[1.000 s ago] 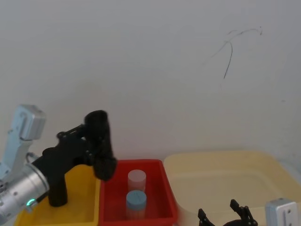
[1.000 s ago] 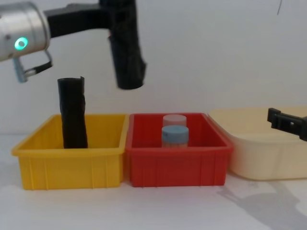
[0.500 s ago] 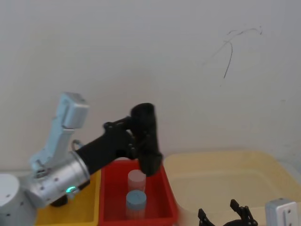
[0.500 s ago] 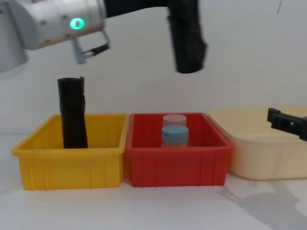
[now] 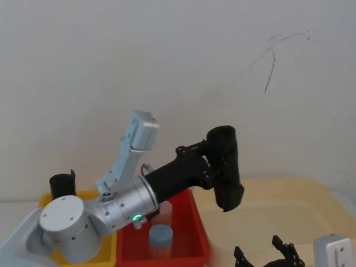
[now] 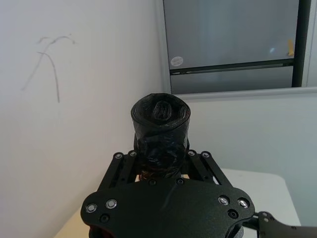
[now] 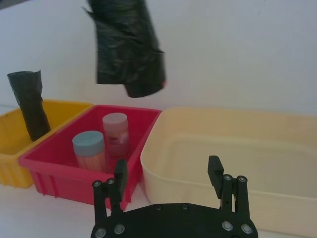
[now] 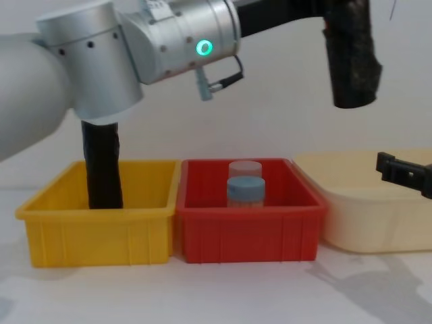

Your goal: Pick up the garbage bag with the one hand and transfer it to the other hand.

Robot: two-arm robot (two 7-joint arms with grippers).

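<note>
Centre-right of frame: left claw [image 5: 212,166] clamped round matte black rolled garbage bag [image 5: 227,183]; lower right: right claw [image 5: 257,248] spread wide, empty.

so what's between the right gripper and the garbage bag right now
Nothing: in the chest view the garbage bag, held aloft by the left gripper, hangs higher than the right gripper, with only open air between them, over the cream tub.

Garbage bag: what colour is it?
The garbage bag is matte black, clamped in the left gripper; best in right wrist view.
</note>
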